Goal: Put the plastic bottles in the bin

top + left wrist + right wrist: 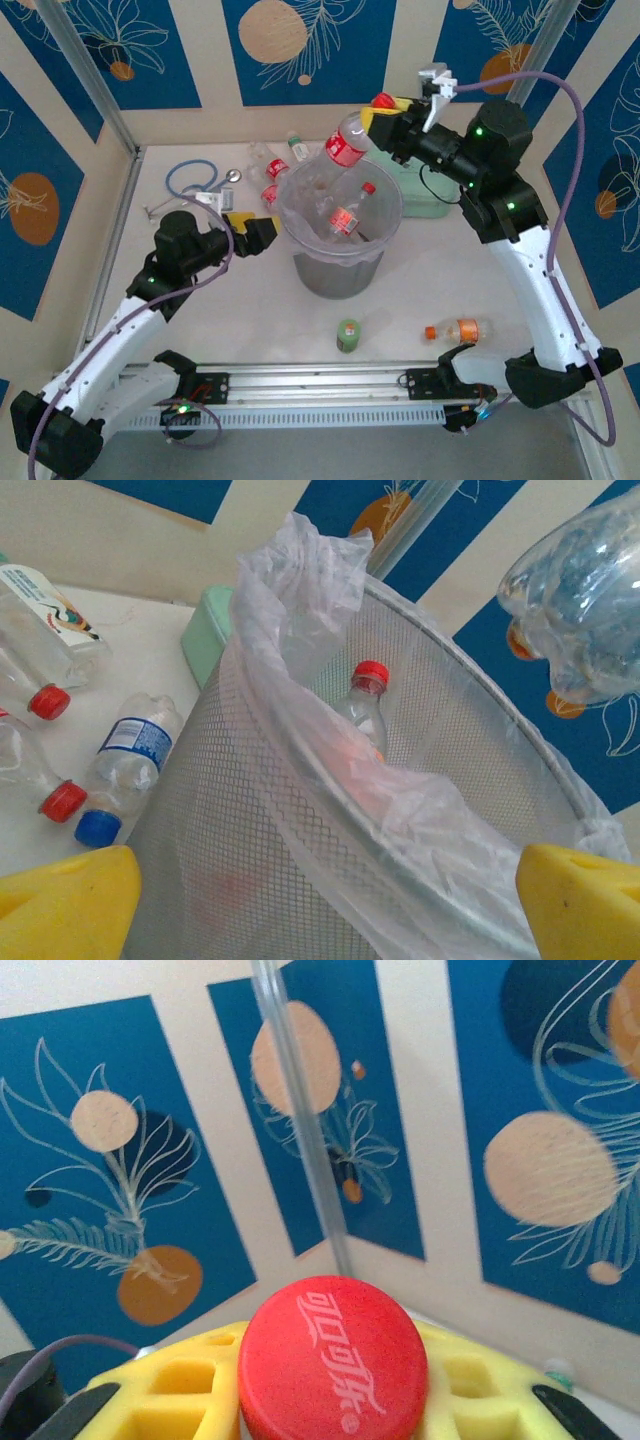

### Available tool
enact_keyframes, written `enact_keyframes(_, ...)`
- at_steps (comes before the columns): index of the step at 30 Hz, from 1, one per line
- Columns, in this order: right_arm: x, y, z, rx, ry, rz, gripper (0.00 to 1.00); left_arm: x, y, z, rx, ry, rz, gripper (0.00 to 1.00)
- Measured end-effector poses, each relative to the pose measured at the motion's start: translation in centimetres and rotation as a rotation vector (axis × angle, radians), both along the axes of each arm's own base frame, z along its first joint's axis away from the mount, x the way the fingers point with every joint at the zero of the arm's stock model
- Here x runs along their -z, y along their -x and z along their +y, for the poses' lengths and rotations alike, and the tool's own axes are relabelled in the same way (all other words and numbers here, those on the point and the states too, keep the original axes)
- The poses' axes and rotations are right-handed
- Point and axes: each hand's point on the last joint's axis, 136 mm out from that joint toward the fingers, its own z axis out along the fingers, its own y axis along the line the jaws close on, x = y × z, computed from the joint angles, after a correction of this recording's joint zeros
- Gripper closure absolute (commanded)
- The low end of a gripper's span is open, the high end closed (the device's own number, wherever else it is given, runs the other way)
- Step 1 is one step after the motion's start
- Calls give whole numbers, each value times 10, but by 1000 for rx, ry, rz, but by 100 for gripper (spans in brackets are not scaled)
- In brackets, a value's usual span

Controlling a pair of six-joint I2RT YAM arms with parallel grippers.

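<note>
The left gripper [255, 230] is hanging spread open just beside the bin [335, 275]; swinging inward, it risks nudging the bin. The right gripper [385, 112] is pinching a red-capped bottle [347, 145] at its neck, tilted below it over the far rim. Letting go off-centre risks the bottle glancing off onto the table [440, 280].

Bright, even light left only soft shadows on the tabletop [425, 290]. In the left wrist view the near yellow fingers [60, 905] looked soft and blurred.
</note>
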Motion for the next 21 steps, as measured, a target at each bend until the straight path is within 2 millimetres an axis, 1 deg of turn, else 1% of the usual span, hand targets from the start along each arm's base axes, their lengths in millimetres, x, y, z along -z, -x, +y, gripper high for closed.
enact_keyframes(2,4,-6,-2,16,1,-16,100,0,-4,-2,-5,11,2,4)
enact_keyframes(4,19,-18,2,19,16,0,100,2,-8,-6,-4,21,12,4)
enact_keyframes(8,68,-49,16,21,71,100,100,9,-13,-14,7,21,34,4)
enact_keyframes(10,88,-59,22,21,96,142,100,11,-14,-16,9,22,38,4)
enact_keyframes(13,114,-63,33,7,132,190,100,12,-14,-16,6,20,37,4)
enact_keyframes(19,160,-60,51,-26,181,277,100,21,-17,-15,-10,7,54,5)
enact_keyframes(21,184,-59,57,-36,200,322,100,25,-18,-15,-13,2,62,5)
